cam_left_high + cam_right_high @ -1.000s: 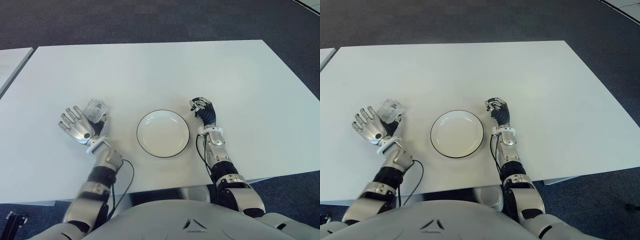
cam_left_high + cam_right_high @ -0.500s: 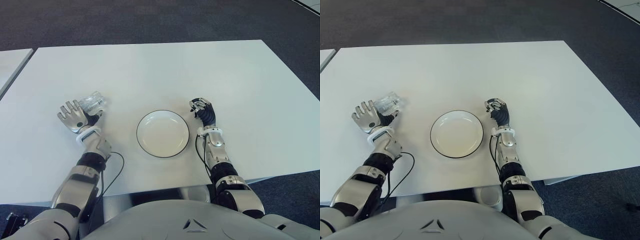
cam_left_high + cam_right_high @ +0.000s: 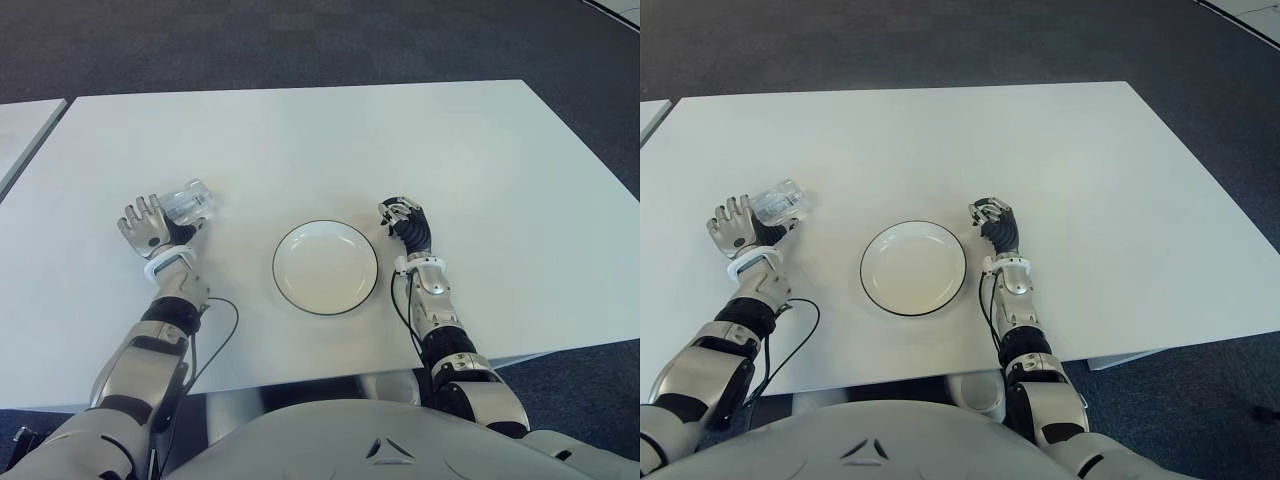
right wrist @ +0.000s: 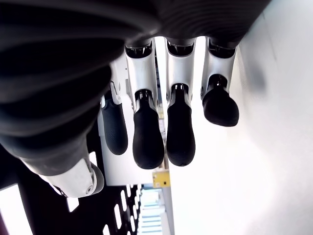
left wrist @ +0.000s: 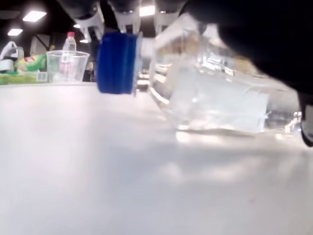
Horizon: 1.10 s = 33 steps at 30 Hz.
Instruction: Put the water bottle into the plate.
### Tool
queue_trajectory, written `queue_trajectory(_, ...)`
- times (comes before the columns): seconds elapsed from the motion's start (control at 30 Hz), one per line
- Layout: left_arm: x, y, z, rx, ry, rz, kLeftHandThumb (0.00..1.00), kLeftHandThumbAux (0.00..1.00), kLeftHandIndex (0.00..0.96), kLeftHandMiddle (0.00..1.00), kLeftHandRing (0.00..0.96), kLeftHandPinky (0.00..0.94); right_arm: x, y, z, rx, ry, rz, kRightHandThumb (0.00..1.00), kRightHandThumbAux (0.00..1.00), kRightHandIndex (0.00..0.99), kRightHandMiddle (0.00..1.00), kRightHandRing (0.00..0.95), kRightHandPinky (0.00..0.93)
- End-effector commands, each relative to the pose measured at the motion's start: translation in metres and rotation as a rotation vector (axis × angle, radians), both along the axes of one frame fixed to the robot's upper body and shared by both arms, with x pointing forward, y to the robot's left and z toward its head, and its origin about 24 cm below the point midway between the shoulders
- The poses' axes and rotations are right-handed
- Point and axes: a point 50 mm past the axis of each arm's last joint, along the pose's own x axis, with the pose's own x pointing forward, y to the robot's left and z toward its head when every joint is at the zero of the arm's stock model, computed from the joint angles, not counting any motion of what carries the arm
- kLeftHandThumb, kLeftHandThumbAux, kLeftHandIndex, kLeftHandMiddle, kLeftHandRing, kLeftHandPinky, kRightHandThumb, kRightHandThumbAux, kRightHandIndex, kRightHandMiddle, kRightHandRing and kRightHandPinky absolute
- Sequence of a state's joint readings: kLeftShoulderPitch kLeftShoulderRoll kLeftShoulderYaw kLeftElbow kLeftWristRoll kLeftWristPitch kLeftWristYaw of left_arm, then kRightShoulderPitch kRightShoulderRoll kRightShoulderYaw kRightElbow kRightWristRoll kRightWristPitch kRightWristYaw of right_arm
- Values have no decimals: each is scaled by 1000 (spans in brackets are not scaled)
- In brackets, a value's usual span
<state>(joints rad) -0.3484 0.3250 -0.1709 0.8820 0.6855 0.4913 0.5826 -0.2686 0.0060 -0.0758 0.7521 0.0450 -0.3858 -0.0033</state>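
white table (image 3: 300, 140) bears clear blue-capped water bottle (image 5: 205, 83).

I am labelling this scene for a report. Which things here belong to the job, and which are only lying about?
Job:
- water bottle, lying on its side, left hand beside it
- plate, nothing in it

Lying about:
- table
- cup and small bottle, far off
- right hand, idle, curled, right of the plate

Bare table (image 3: 300, 150) between bottle (image 3: 188, 203), plate (image 3: 326, 267).
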Motion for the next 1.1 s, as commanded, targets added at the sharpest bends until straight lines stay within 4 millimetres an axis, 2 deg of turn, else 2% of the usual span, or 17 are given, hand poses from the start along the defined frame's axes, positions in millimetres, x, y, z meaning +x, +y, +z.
queue_trajectory(0.03, -35, -9, -41, -161, 161, 41, 324, 450, 17, 47, 19, 83, -21, -2, -31, 14, 179, -17, 702, 726, 439, 789, 779, 772)
queue_trajectory(0.07, -36, -9, -40, -162, 146, 43, 335, 453, 22, 59, 31, 102, -21, -2, -31, 14, 180, -16, 702, 726, 439, 789, 779, 772)
queue_trajectory(0.1, -36, -10, -40, -163, 135, 45, 367, 460, 48, 146, 135, 200, -21, -2, -31, 14, 181, -16, 702, 726, 438, 789, 778, 771)
queue_trajectory(0.23, -36, -11, -39, -139, 97, 45, 441, 473, 139, 401, 416, 454, -22, -2, -33, 8, 188, -13, 702, 727, 438, 787, 777, 767)
queue_trajectory(0.33, -37, -11, -39, -129, 88, 44, 476, 481, 204, 507, 517, 544, -22, -2, -33, 5, 188, -11, 702, 727, 438, 786, 776, 767)
queue_trajectory(0.37, -37, -12, -38, -128, 78, 46, 480, 482, 210, 517, 527, 553, -22, -2, -33, 3, 187, -11, 702, 727, 438, 786, 776, 767)
queue_trajectory(0.5, -37, -15, -36, -146, 40, 61, 539, 511, 332, 604, 600, 603, -21, -2, -32, 3, 182, -12, 701, 728, 438, 786, 775, 768)
queue_trajectory(0.6, -37, -16, -35, -167, 22, 72, 562, 532, 374, 631, 621, 618, -21, -2, -32, 10, 181, -16, 701, 728, 438, 787, 774, 767)
queue_trajectory(0.63, -36, -16, -35, -173, 18, 75, 615, 591, 393, 637, 627, 621, -21, -2, -32, 12, 180, -17, 702, 728, 438, 788, 775, 767)
queue_trajectory(0.8, -36, -17, -34, -196, 4, 86, 695, 677, 424, 655, 650, 636, -21, -2, -32, 15, 188, -24, 703, 727, 438, 787, 775, 764)
queue_trajectory(1.1, -35, -17, -33, -202, 3, 85, 718, 691, 436, 700, 697, 683, -21, -3, -32, 13, 190, -23, 702, 727, 438, 782, 770, 765)
